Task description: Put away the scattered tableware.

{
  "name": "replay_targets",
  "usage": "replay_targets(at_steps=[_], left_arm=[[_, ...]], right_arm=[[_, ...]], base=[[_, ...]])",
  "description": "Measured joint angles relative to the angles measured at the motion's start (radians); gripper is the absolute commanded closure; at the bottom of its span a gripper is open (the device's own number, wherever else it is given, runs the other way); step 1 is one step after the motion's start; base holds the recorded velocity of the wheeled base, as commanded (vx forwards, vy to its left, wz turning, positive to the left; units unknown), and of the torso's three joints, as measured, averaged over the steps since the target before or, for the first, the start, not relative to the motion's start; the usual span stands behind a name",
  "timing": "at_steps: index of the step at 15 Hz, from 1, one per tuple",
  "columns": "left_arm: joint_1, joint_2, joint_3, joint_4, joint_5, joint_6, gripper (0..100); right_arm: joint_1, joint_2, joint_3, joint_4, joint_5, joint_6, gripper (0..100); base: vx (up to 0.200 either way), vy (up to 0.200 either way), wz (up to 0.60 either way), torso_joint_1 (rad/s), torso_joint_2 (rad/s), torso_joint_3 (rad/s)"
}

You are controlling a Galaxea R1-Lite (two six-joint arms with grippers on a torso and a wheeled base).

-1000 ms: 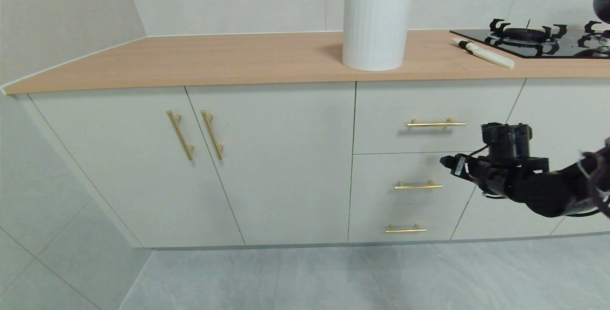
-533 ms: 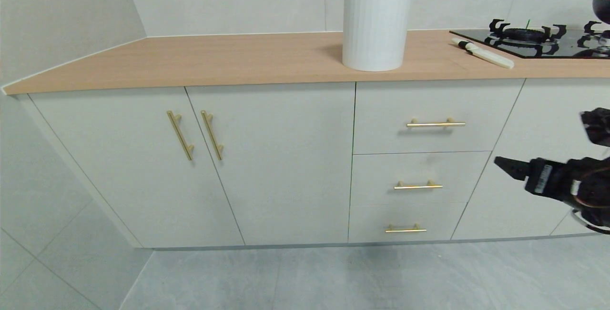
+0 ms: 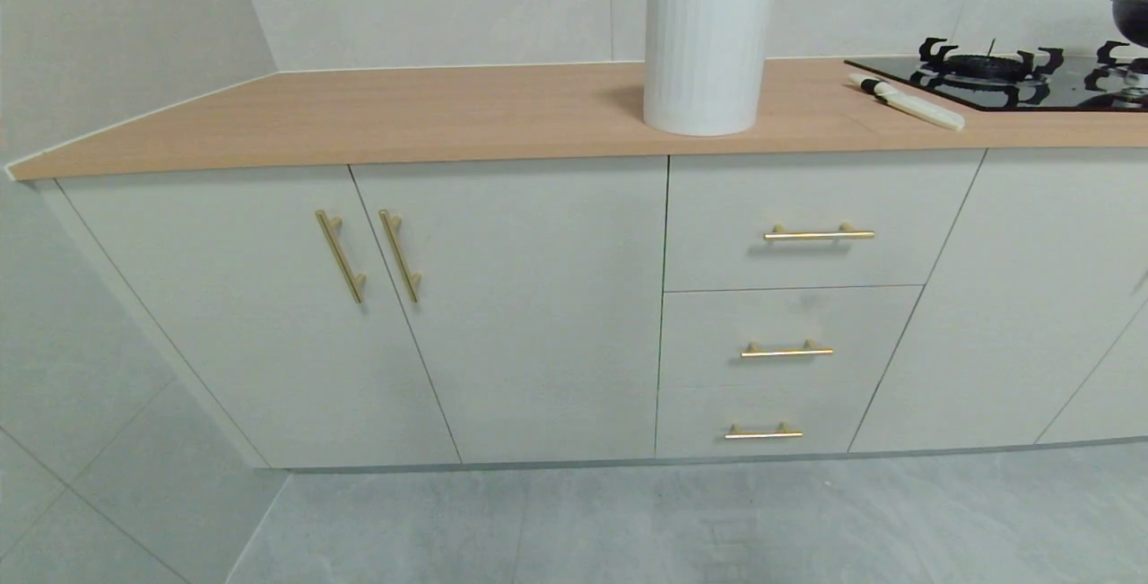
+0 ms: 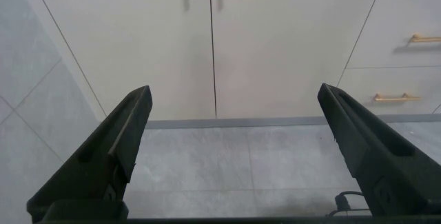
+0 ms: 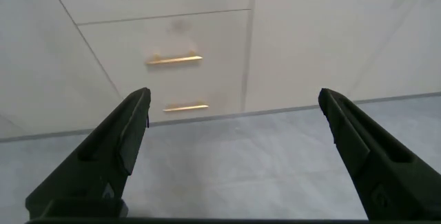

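A wooden countertop [image 3: 404,113] with a black gas hob [image 3: 1004,86] tops pale cabinets [image 3: 502,315] with brass handles [image 3: 818,233].

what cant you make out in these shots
Head view: the white ribbed container has its top cut off by the upper edge, so its contents are hidden.
Head view: the dark vessel at the stove is cut by the right edge.
Head view: the cream utensil on the counter is too small to identify.
All views: shut cabinet doors and drawers hide whatever is inside.
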Motion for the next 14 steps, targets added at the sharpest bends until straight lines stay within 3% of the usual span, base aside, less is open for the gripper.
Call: replay_targets(at_steps=[4, 8, 10, 13, 14], left_arm=[[0.000, 0.000, 0.000, 0.000, 0.000, 0.000, 0], [0.000, 0.000, 0.000, 0.000, 0.000, 0.000, 0], [0.000, 0.000, 0.000, 0.000, 0.000, 0.000, 0], [0.000, 0.000, 0.000, 0.000, 0.000, 0.000, 0], [0.000, 0.000, 0.000, 0.000, 0.000, 0.000, 0]], right_arm=[[-0.110, -0.300, 0.000, 0.226, 0.008, -0.078, 0], [-0.161, -0.437, 0.083, 0.231, 0.118, -0.078, 0], [-0.164, -0.458, 0.175, 0.157, 0.203, -0.070, 0], [-0.167, -0.468, 0.371, -0.151, 0.347, -0.066, 0], [-0.167, -0.469, 0.403, -0.166, 0.385, -0.068, 0]], base=[[0.000, 0.000, 0.00, 0.000, 0.00, 0.000], [0.000, 0.000, 0.00, 0.000, 0.00, 0.000], [0.000, 0.000, 0.00, 0.000, 0.00, 0.000], [0.000, 0.000, 0.00, 0.000, 0.00, 0.000], [0.000, 0.000, 0.00, 0.000, 0.00, 0.000]])
